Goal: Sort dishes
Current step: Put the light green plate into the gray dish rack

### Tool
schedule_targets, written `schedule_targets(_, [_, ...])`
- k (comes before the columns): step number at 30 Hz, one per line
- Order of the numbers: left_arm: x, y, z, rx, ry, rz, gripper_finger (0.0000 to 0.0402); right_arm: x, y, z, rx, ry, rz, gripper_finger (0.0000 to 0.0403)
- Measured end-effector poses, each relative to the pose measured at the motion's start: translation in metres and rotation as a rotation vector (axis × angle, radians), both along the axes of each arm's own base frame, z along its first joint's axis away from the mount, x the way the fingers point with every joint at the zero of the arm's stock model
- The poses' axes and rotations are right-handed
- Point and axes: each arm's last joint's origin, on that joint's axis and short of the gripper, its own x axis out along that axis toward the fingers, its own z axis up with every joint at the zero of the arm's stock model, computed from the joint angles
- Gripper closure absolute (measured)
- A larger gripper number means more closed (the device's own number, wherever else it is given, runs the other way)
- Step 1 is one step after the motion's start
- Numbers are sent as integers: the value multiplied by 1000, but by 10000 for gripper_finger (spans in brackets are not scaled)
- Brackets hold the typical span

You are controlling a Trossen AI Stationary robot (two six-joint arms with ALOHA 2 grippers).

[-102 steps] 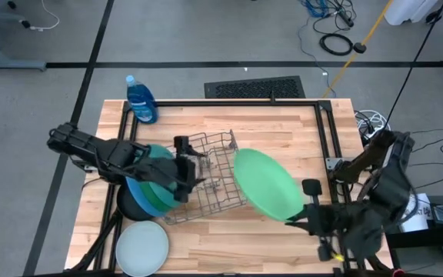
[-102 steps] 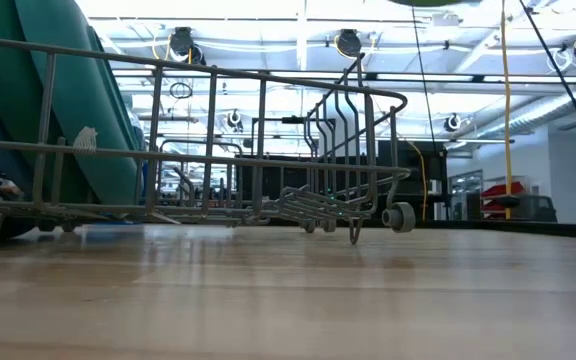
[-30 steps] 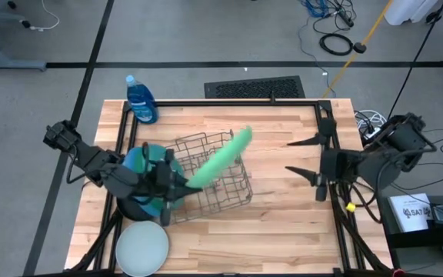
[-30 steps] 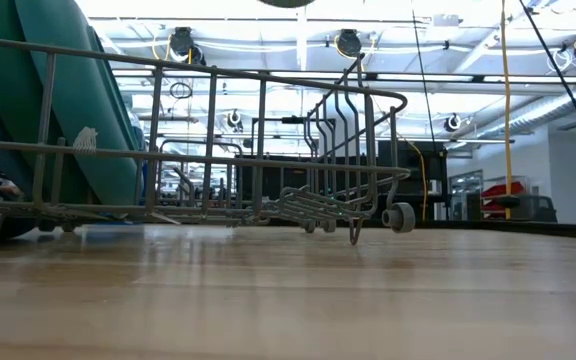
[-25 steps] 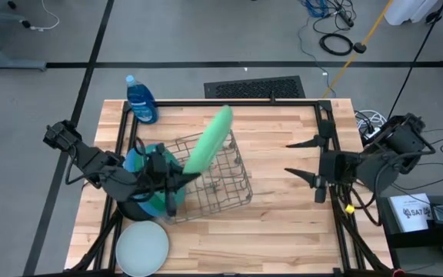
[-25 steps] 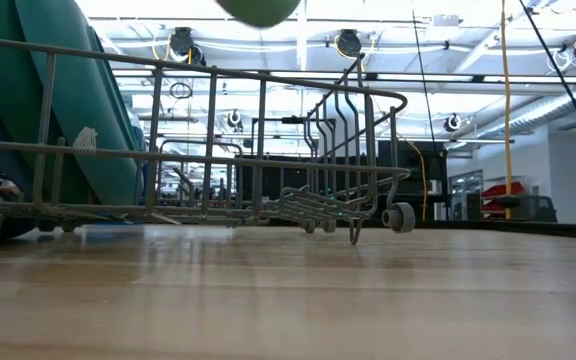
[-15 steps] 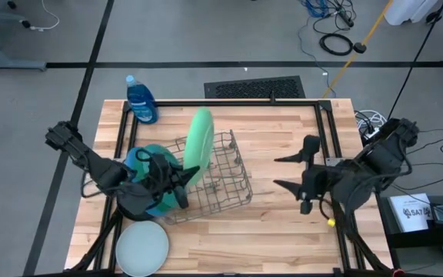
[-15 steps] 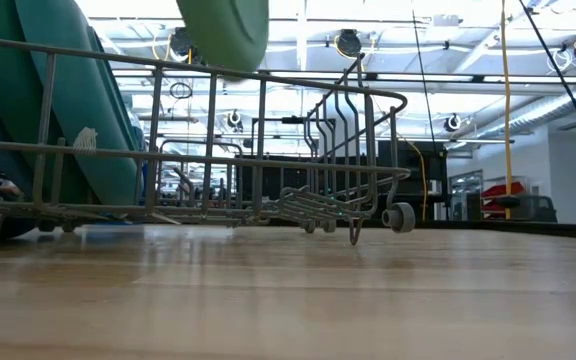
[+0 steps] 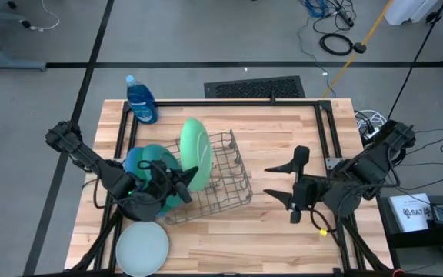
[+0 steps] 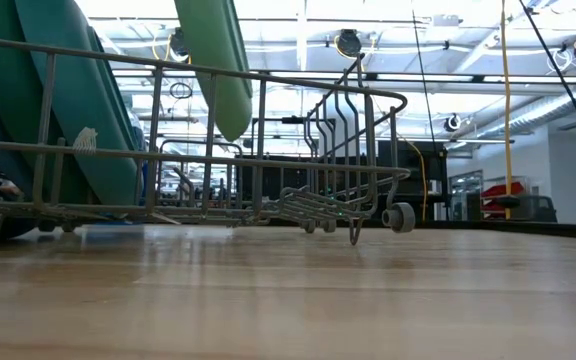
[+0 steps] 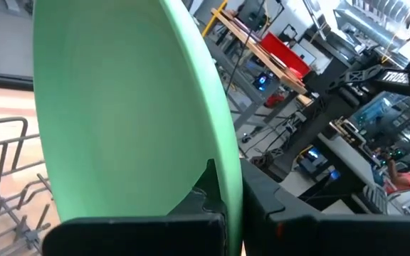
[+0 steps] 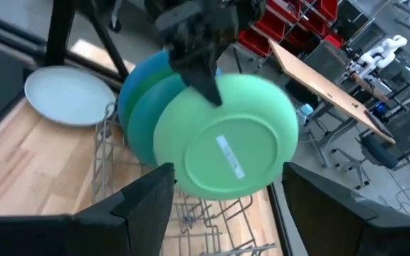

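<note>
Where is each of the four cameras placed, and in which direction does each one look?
High view: overhead, looking down; both arms, left fingers shut on the round light green plate.
Low view: table height, looking across the grey wire rack; no arm shows.
Left wrist view: along the plate's rim.
Right wrist view: between its open fingers, facing the rack.
All four show this plate.

Grey floor (image 9: 44, 100) with black lines, black cables (image 9: 337, 40) lying on it, a dark floor vent (image 9: 254, 88), wooden counter (image 9: 283, 138), bright ceiling lights (image 10: 348, 42), red bins (image 11: 285, 55)
</note>
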Motion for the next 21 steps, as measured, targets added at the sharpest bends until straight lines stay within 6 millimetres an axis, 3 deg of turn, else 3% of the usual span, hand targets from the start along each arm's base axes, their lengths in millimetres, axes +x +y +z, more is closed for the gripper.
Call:
schedule_targets(5, [-2, -3, 0, 24, 12, -9, 393, 6, -1, -25, 20, 47, -41, 151])
schedule_targets(11, [-4, -3, -1, 44, 22, 6, 393, 20, -17, -60, 136, 79, -194, 152])
schedule_targets(21, [-7, -8, -1, 2, -7, -2, 393, 29, -25, -78, 187, 32, -296, 152])
